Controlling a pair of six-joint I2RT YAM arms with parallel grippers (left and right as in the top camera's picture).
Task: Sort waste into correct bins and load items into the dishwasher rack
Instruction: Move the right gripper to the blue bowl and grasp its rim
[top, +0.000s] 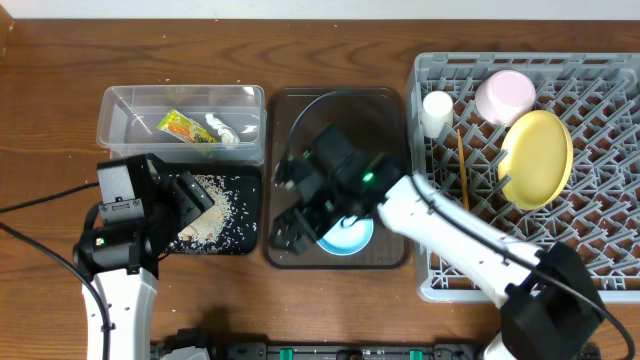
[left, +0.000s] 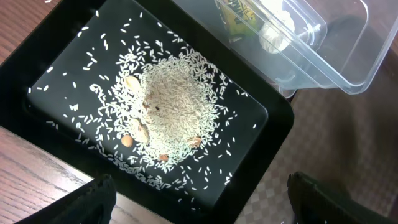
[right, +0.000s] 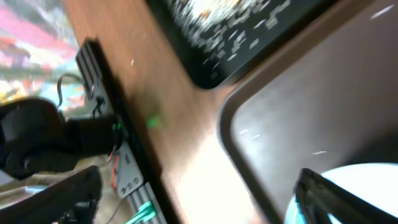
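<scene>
While left tool and right tool stand apart, white rice heaped, scattered on shallow black tray.

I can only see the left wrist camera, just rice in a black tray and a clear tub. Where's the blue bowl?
Observer: The light blue bowl sits on the dark brown tray, right of your black tray.
Operator: Is anything reaching for it?
Observer: Yes, the right gripper hovers open just left of the bowl, holding nothing.
Operator: What's in the rack?
Observer: The yellow plate, pink cup, white cup and chopsticks.
</scene>
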